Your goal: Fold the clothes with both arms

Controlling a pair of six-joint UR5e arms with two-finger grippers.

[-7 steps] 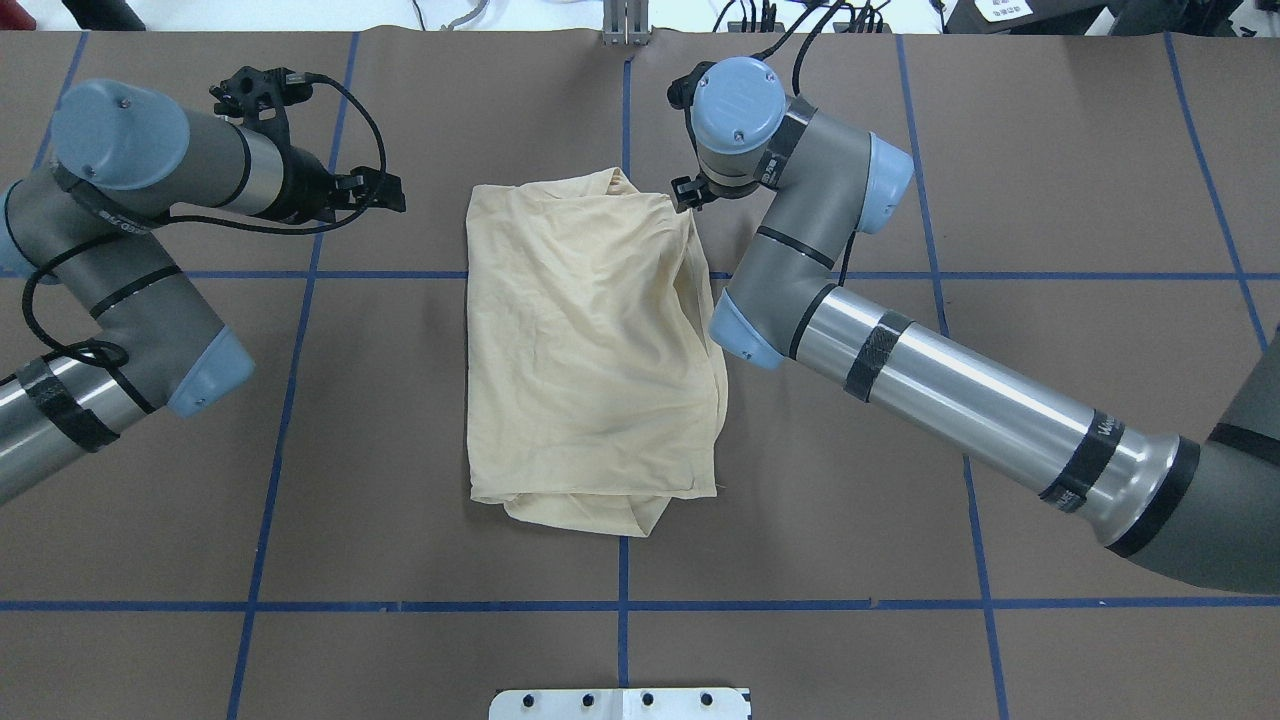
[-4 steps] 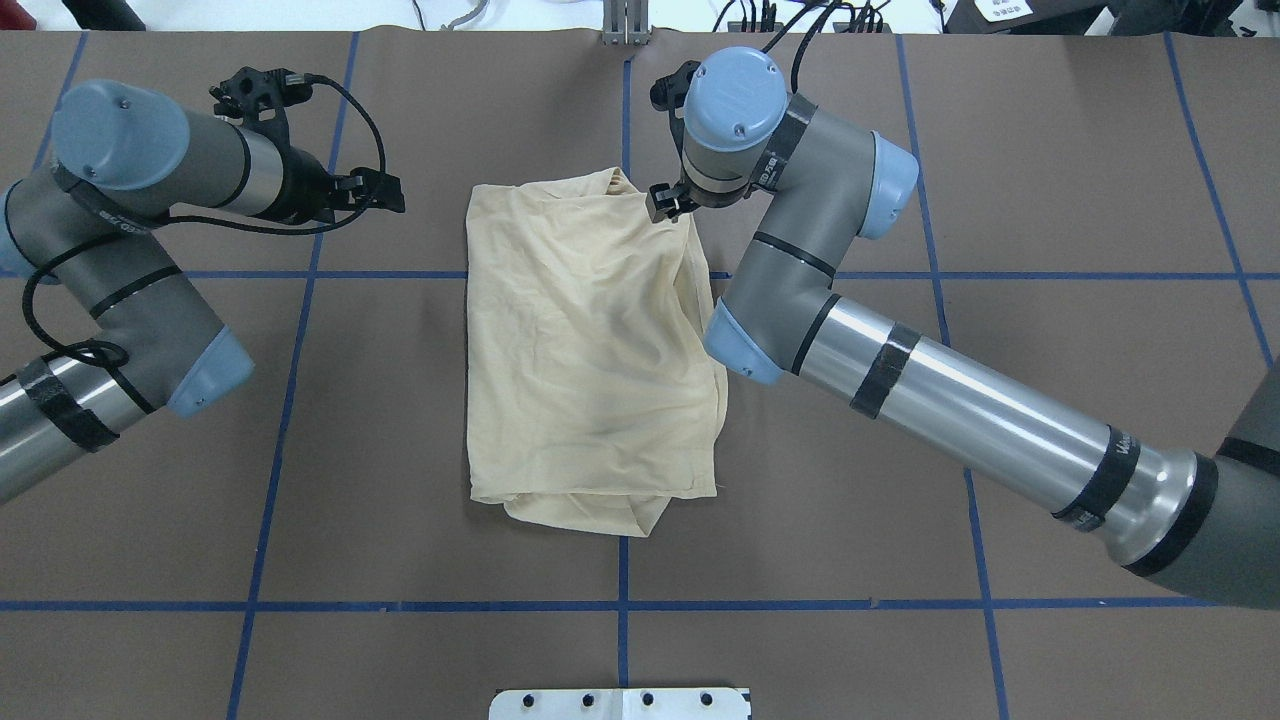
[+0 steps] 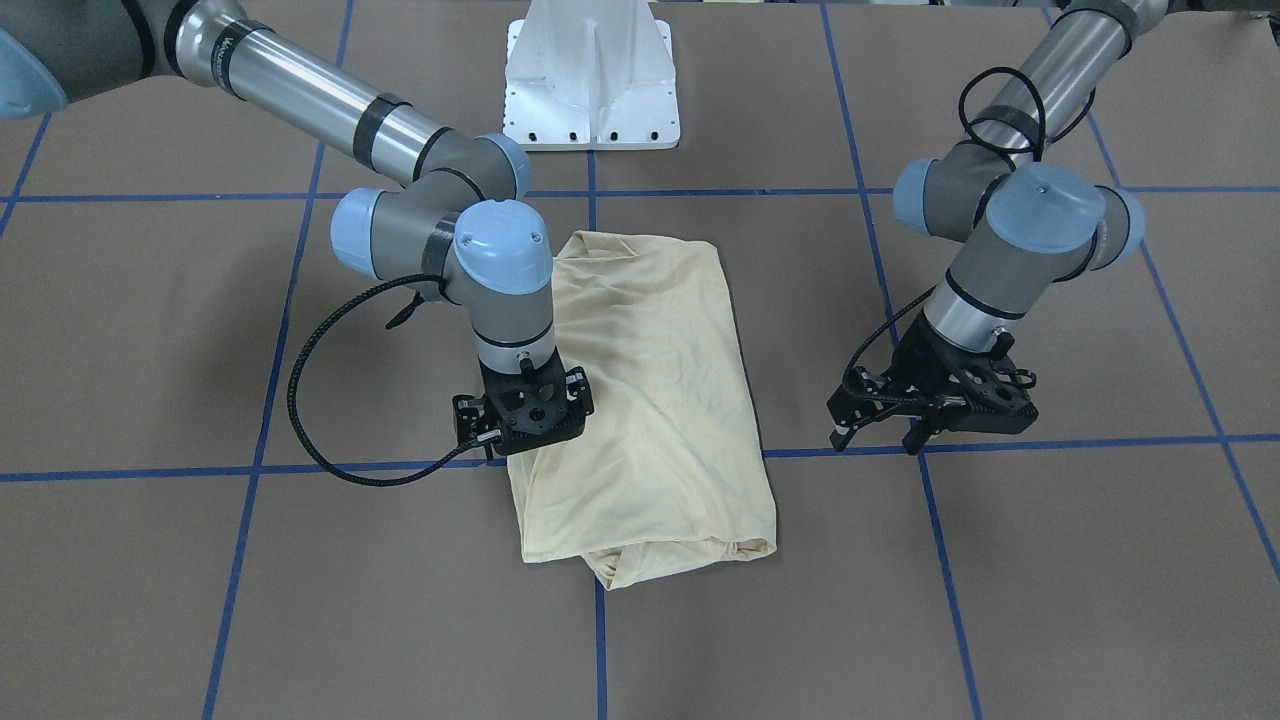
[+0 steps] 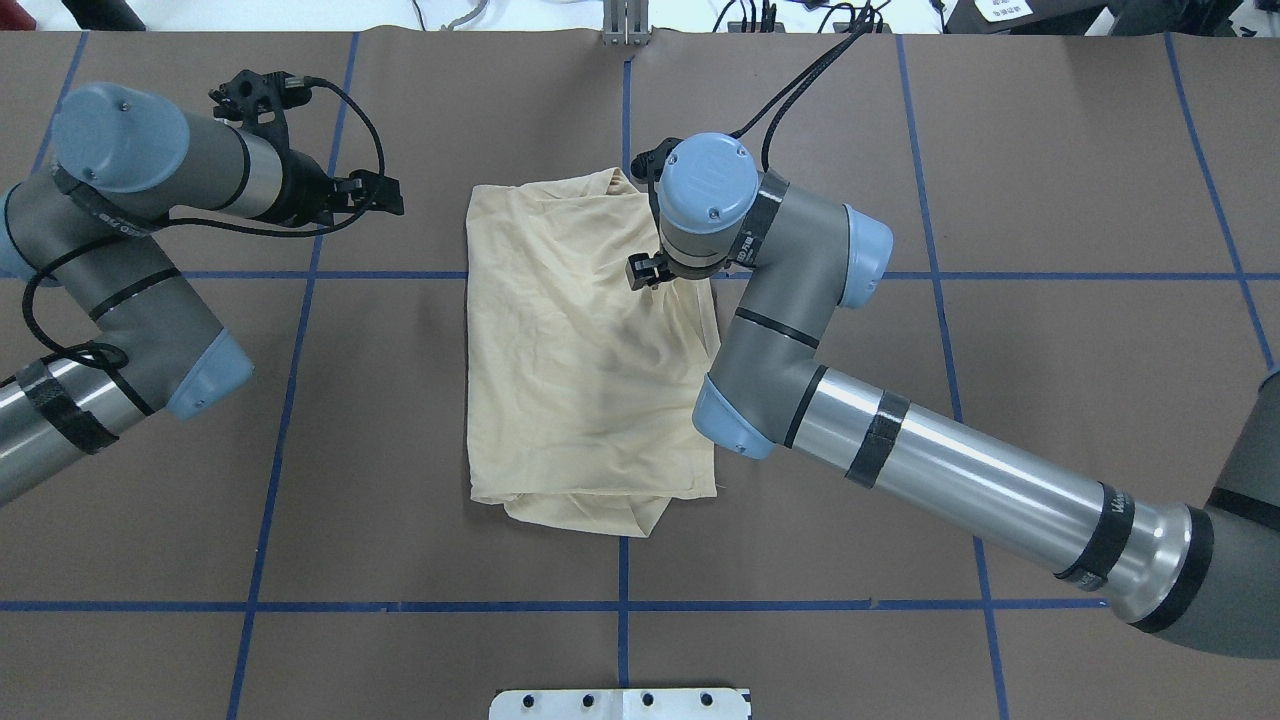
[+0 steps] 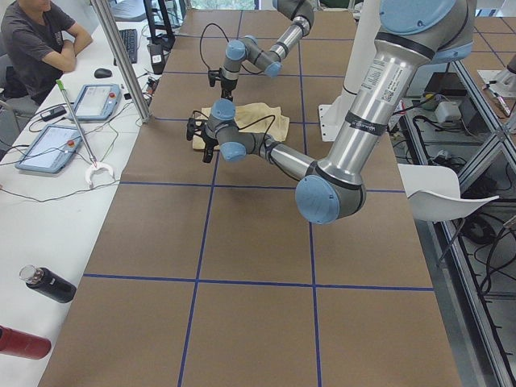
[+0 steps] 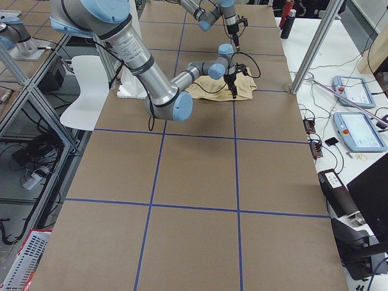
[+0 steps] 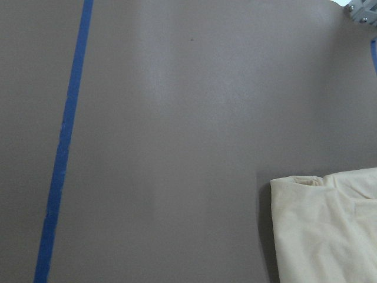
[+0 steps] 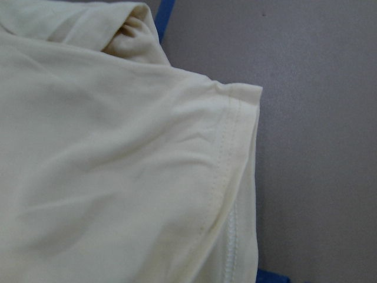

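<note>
The cream-yellow shirt (image 4: 570,350) lies folded into an upright rectangle in the middle of the brown table, with no print showing; it also shows in the front view (image 3: 650,400). My right gripper (image 4: 648,272) points down low over the shirt's far right part (image 3: 525,432). Its wrist view is filled by a stitched hem corner of the shirt (image 8: 118,165). Its fingers are hidden there, but the gripper is open. My left gripper (image 4: 375,195) hovers open and empty over bare table left of the shirt (image 3: 875,438). Its wrist view shows the shirt's corner (image 7: 330,230).
Blue tape lines (image 4: 622,605) cross the brown table cover. The white pedestal base (image 3: 590,80) stands at the robot's edge. An operator (image 5: 36,40) sits at the side bench with tablets (image 5: 48,147) and bottles (image 5: 48,284).
My right gripper has moved from the shirt's far right corner towards the robot and slightly left, over the cloth. The shirt's outline and the left arm look unchanged.
</note>
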